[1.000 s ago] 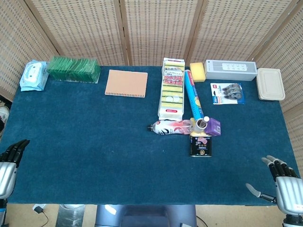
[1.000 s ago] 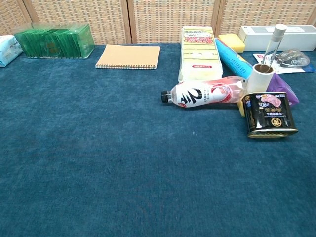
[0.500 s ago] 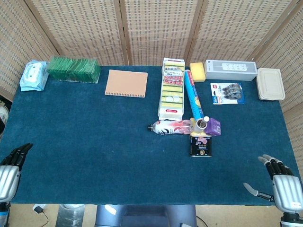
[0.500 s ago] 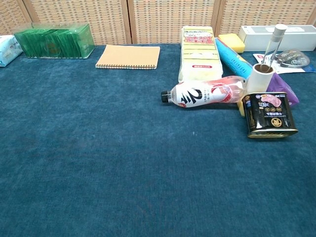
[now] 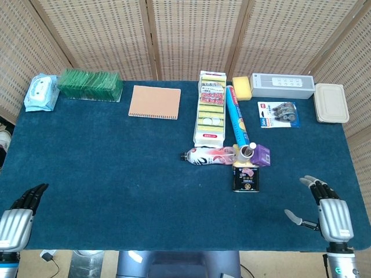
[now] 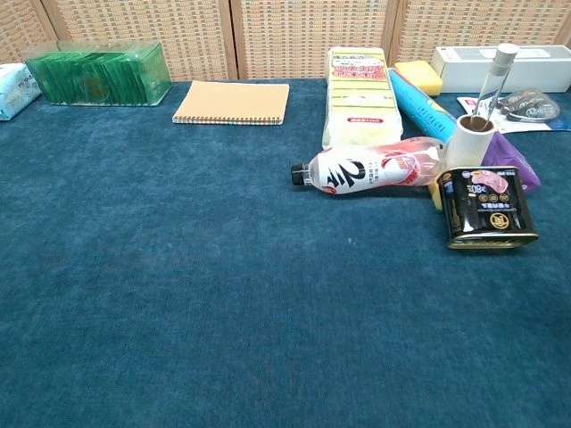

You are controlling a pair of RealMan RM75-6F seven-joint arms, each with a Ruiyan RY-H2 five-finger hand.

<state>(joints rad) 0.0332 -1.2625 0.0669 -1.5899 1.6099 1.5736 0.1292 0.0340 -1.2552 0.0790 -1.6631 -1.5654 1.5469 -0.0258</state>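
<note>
Right hand (image 5: 328,217) over the near right table edge, fingers spread, thumb out, holding nothing, touching nothing. Nearest thing is the black tin (image 5: 246,177), left and farther, well apart from it, lying just in front of the bottle (image 5: 210,155) on the blue table (image 5: 116,174). Left hand (image 5: 17,220) at the near left corner, fingers straight, empty.

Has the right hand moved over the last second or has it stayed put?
Yes. In the head view the right hand has shifted left, inward from the table's right edge and slightly forward, toward the black tin.
</note>
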